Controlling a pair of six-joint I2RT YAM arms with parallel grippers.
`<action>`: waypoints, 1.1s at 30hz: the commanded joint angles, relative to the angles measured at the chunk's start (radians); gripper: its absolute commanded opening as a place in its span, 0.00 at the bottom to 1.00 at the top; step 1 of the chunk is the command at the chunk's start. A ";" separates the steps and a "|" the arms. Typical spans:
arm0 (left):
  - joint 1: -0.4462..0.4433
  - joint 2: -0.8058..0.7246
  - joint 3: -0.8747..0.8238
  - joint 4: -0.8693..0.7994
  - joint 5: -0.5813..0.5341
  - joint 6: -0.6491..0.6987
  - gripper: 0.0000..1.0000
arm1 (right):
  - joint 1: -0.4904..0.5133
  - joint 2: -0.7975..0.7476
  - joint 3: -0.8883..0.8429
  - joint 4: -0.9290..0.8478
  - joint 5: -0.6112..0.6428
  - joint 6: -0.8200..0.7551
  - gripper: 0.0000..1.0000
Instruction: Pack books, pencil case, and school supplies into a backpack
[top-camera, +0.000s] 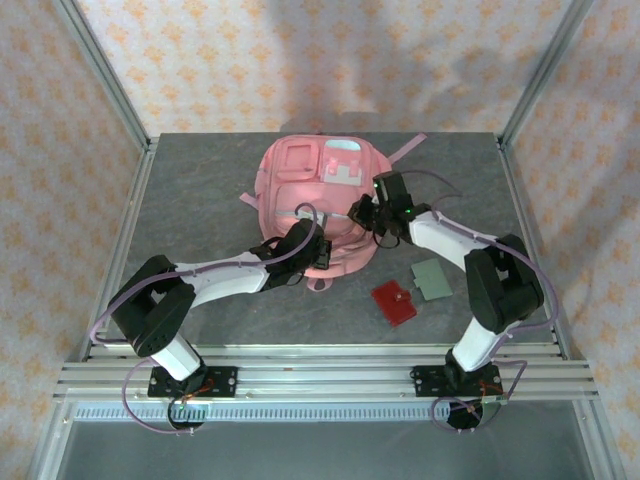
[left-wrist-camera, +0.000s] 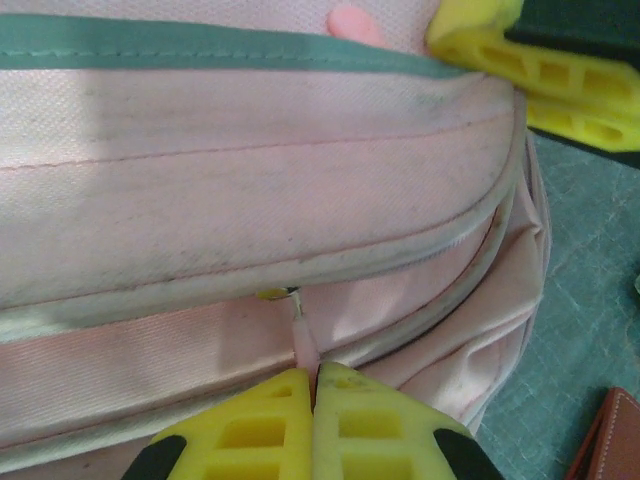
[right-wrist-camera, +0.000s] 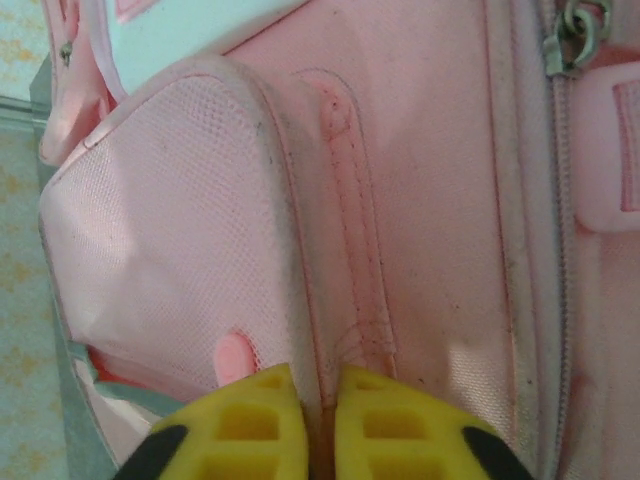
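The left gripper (left-wrist-camera: 313, 392) is closed tight, its 2 yellow fingertips pinching the thin pink zipper pull (left-wrist-camera: 303, 340) that hangs from a slider on the near edge of the backpack (left-wrist-camera: 250, 200). The zip line curves off to the right around the bag's corner and looks closed along the stretch in view.

The right gripper (right-wrist-camera: 320, 395) is also closed, clamped on a raised stitched seam of the backpack's pink fabric beside a mesh-textured front pocket. From above it sits on the bag's right side, near the left gripper, which is at the bag's near edge.

The backpack lies flat in the middle of the grey table (top-camera: 200, 190), front pockets and light blue patch facing up.

My judgement: the step in hand is opening the bag, 1 arm holding the pull and the other bracing the fabric. Nothing appears packed yet. The next move calls for drawing the pull steadily along the curved zip track while the right grip keeps the fabric taut. The soft cloth could bunch and jam the slider at the corner.

Counted: 1 backpack and 2 small flat supplies, a red square pad (top-camera: 394, 302) and a grey-green card (top-camera: 433, 279), lying just beside each other on the table right of the bag.
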 joint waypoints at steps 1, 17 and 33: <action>-0.008 -0.001 0.024 -0.032 -0.057 -0.018 0.00 | 0.026 0.003 0.004 0.048 -0.002 0.007 0.00; 0.323 -0.174 -0.148 -0.177 -0.210 -0.056 0.00 | -0.030 -0.036 0.031 0.056 0.065 -0.003 0.00; 0.235 -0.193 -0.089 -0.069 0.098 0.110 0.52 | -0.038 -0.004 0.085 0.069 0.004 -0.007 0.00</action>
